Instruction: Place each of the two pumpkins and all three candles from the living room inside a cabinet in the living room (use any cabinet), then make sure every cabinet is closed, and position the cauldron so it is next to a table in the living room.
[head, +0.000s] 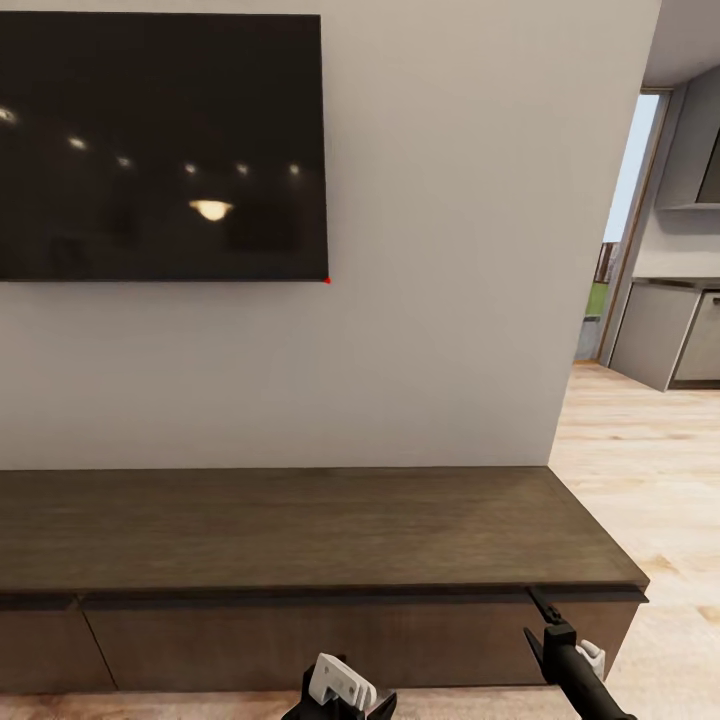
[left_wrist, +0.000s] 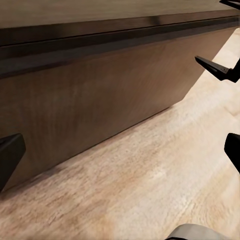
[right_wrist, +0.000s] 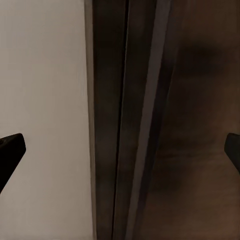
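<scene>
The right gripper (head: 545, 605) is spread wide at the upper edge of a drawer front of the cabinet (head: 300, 530), holding nothing. The left gripper (left_wrist: 120, 150) is spread too, low before the drawer fronts, which are all shut. The cabinet stands against a grey wall (head: 440, 250) under a dark television (head: 160, 145), on a pale wood floor (head: 650, 470).

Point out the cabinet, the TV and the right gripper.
cabinet (head: 300, 525): head view, on its wooden top.
TV (head: 160, 140): head view, on the dark screen.
right gripper (head: 545, 610): head view, between its fingers at the cabinet's top edge.
</scene>
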